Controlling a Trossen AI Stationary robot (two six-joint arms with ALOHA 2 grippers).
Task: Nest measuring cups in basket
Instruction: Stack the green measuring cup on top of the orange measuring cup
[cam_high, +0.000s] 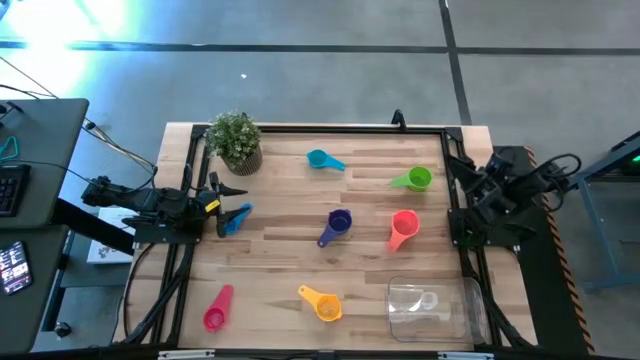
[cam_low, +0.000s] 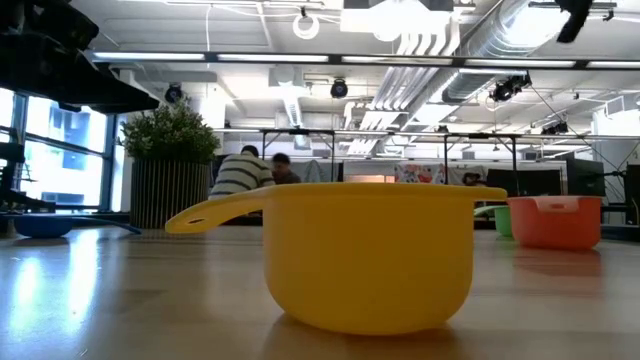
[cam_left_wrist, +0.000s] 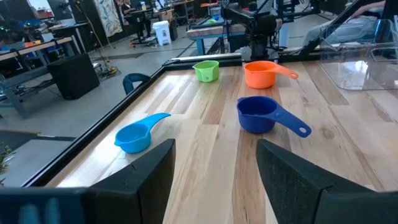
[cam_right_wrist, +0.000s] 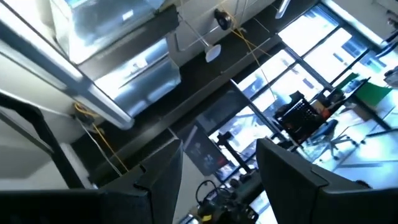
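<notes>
Yellow cup (cam_low: 368, 255) is looming nearest the low camera as I am parking the left gripper (cam_high: 228, 208), fingers spread, at the table's left edge beside the blue cup (cam_high: 236, 217). Right gripper (cam_right_wrist: 217, 180), also spread, is moving, pointed upward. Nothing is nested yet; the basket (cam_high: 432, 308) is awaiting a first pickup.

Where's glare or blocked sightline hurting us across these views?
High view: window glare washes the floor at upper left; the basket reads faint on the wood. Low view: the yellow cup fills the middle of the frame and hides part of the table. Left wrist view: sheen streaks the boards beside the teal cup.
</notes>
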